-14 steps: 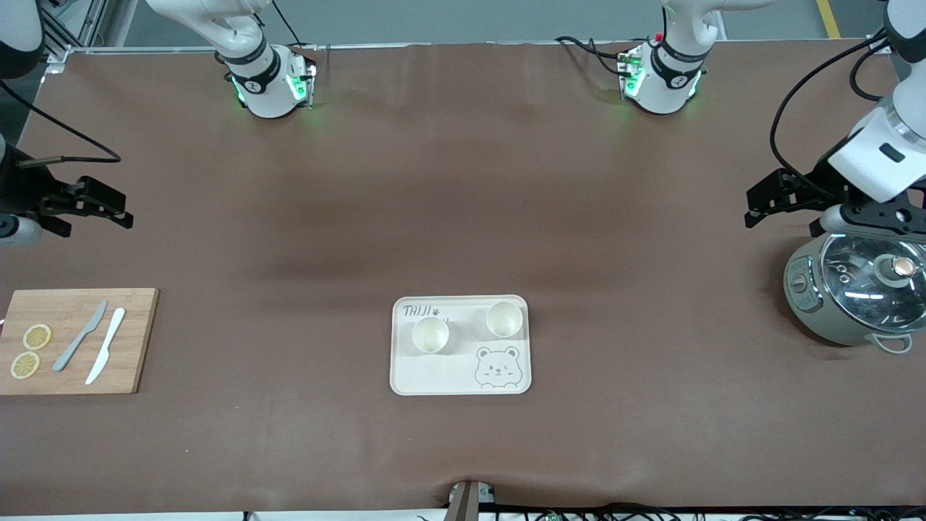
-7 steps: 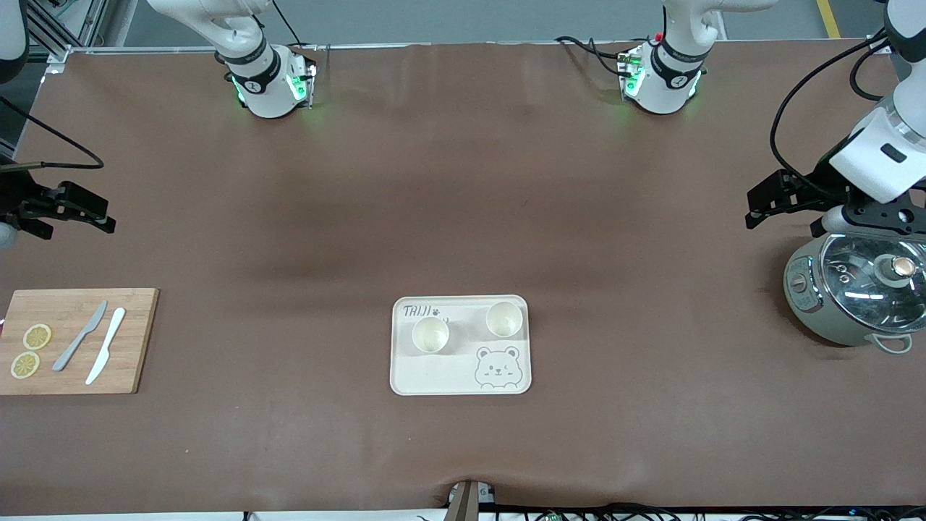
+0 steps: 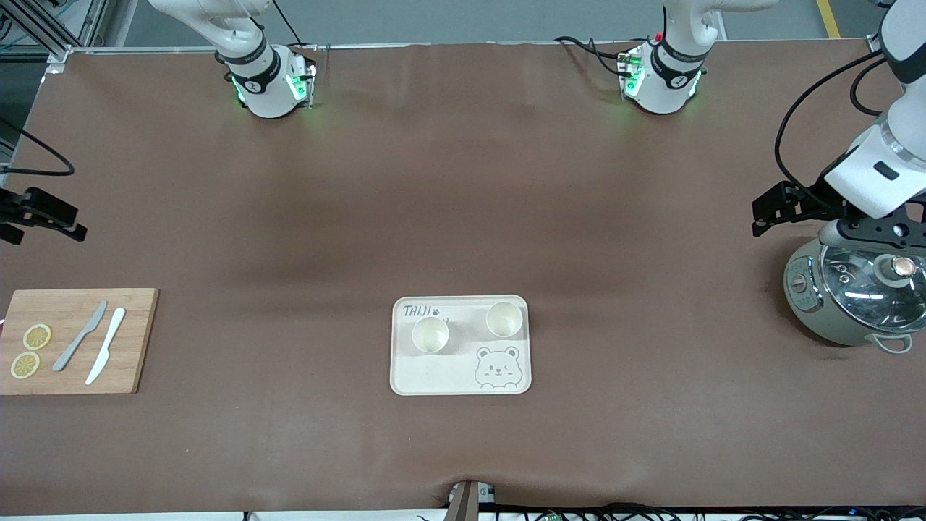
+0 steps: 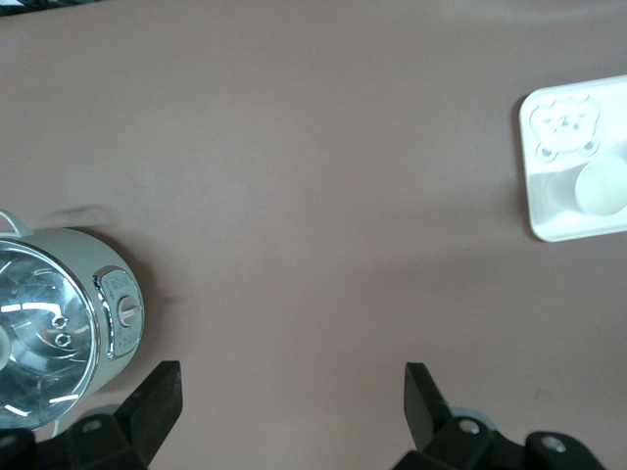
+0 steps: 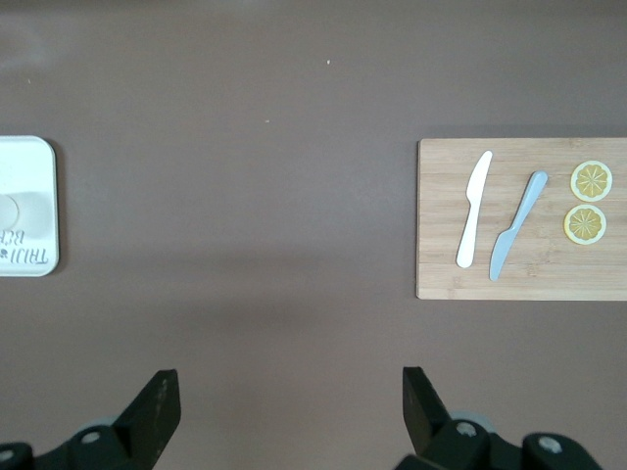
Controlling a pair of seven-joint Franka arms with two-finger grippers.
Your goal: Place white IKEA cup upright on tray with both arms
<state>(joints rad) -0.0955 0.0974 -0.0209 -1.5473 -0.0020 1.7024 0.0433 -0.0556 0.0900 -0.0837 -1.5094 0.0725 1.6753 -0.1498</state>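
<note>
Both my arms have pulled outward since a second ago, the right one far more: my right gripper point(image 3: 43, 217) has slid almost off the edge at the right arm's end of the table, and my left gripper point(image 3: 778, 210) has shifted slightly toward the left arm's end. Using the tray point(image 3: 448, 380) as reference: it sits mid-table, bear face on the corner nearest the front camera, and it hasn't moved. Two white cups point(image 3: 430, 335) point(image 3: 504, 319) stand upright on it, mouths up, apart from each other, on the half farther from the camera than the bear. Well off toward the right arm's end, level with the tray, wooden cutting board point(image 3: 134, 340) carries a grey knife point(image 3: 79, 336), a white knife point(image 3: 105, 345) and two lemon slices point(image 3: 30, 351). Well off toward the left arm's end, grey cooker point(image 3: 803, 304) with glass lid point(image 3: 868, 282). My left gripper hangs just beside and above the cooker, jaws spread wide, holding nothing. My right gripper is over bare table, above the board's end, jaws equally wide, empty.
</note>
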